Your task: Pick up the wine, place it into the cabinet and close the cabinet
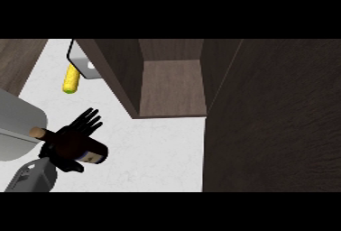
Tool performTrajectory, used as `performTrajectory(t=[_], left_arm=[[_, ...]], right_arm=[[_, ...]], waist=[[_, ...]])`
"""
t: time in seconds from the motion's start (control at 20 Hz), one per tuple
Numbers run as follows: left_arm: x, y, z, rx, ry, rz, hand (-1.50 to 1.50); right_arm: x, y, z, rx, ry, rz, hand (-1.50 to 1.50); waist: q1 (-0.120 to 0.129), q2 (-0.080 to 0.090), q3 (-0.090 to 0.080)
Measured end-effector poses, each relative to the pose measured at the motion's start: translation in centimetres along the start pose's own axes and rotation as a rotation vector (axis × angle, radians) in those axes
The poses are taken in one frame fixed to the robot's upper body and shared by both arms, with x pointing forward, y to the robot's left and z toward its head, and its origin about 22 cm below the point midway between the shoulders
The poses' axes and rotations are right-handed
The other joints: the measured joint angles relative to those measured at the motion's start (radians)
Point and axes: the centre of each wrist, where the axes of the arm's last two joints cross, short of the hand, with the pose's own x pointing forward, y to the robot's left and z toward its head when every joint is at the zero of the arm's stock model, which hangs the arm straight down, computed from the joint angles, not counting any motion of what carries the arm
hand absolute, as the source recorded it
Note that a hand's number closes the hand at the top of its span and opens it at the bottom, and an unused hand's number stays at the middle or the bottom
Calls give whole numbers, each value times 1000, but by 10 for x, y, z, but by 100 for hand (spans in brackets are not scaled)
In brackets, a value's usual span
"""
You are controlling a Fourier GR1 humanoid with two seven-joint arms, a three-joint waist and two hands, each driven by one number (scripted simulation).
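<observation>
The wine bottle [92, 152] stands upright on the white counter [160, 149] at the lower left. It is dark, with a pale label to the right and its cork-coloured neck [36, 132] showing at the left. My left hand [70, 137] is behind the bottle's body with its fingers [88, 119] straight and spread toward the cabinet; most of the bottle is in plain view. The dark wood cabinet [172, 85] stands open up and to the right, its inner shelf bare. Its door [279, 117] is swung out and fills the right side. My right hand does not show.
A yellow corn cob [71, 79] lies on the counter at the upper left, beside a grey-white object [82, 63] against the cabinet's left wall. A large pale grey rounded shape [16, 126] fills the left edge next to the bottle's neck.
</observation>
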Motion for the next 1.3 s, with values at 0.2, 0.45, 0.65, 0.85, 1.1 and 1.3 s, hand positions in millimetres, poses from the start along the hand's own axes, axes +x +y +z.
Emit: performTrajectory(t=[0.2,0.45,0.65,0.85,1.1,1.3], left_arm=[[-5,-5,-10,1,-11,20,-150],[-10,-9,-18,-32,3,46,150],[-21,-17,-22,-85,44,89,150],[-20,-20,-27,-117,47,82,150],[-15,-29,-27,-30,-89,-47,150],[-36,-35,-8,234,-240,-113,150]], right_arm=[[-2,1,1,7,4,-7,-150],[-4,4,2,14,-1,-18,-150],[-4,2,3,10,0,-12,-150],[-5,3,6,14,5,-15,-150],[-6,0,8,-1,11,-1,-150],[-7,-1,10,-14,9,-1,-150]], waist=[[-3,0,0],[-5,0,0],[-3,0,0],[-5,-1,-1],[10,-5,0],[28,-11,1]])
